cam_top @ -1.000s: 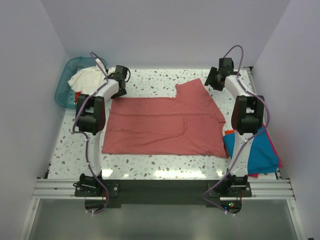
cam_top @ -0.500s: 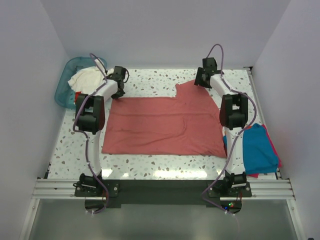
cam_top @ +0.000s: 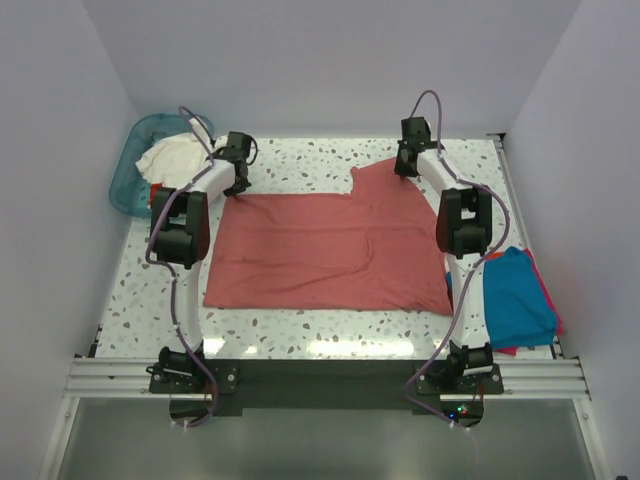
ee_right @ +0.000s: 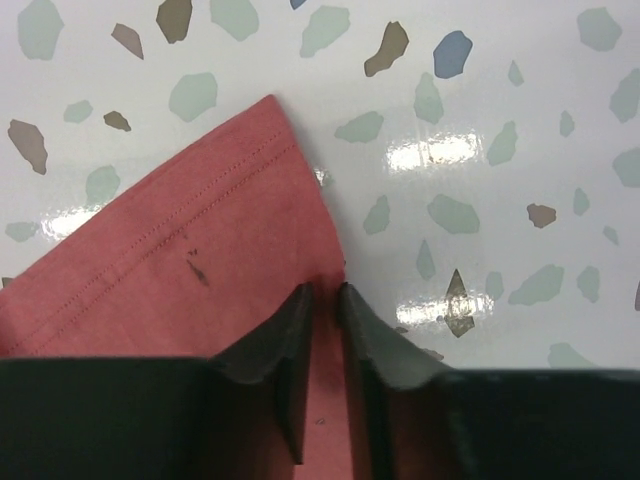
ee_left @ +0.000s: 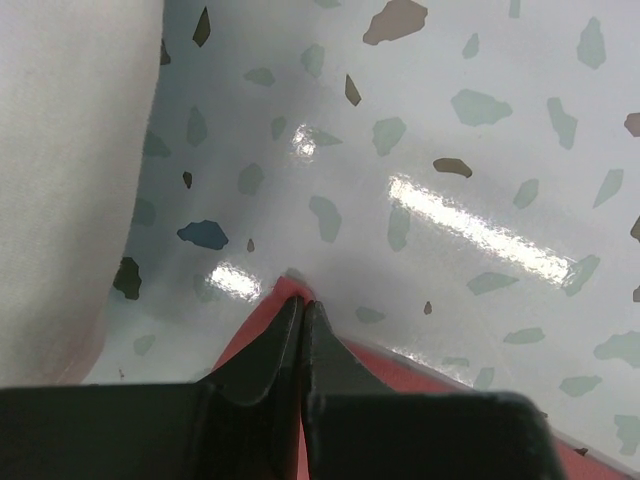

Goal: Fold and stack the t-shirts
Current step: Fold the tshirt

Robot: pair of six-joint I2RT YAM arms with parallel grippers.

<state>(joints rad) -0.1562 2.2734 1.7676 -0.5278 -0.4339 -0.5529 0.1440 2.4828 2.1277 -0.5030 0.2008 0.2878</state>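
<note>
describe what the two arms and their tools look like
The left arm and right arm have white tubular links and chunky black joint housings. A greyish-purple cable loops along each. The left tool and right tool have matte black tapered fingers.

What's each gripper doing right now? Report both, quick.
Left gripper: closed, fingers pinching a corner of the salmon-red t-shirt.
Right gripper: fingers nearly together over the same shirt's edge; grip cannot be told.
</note>
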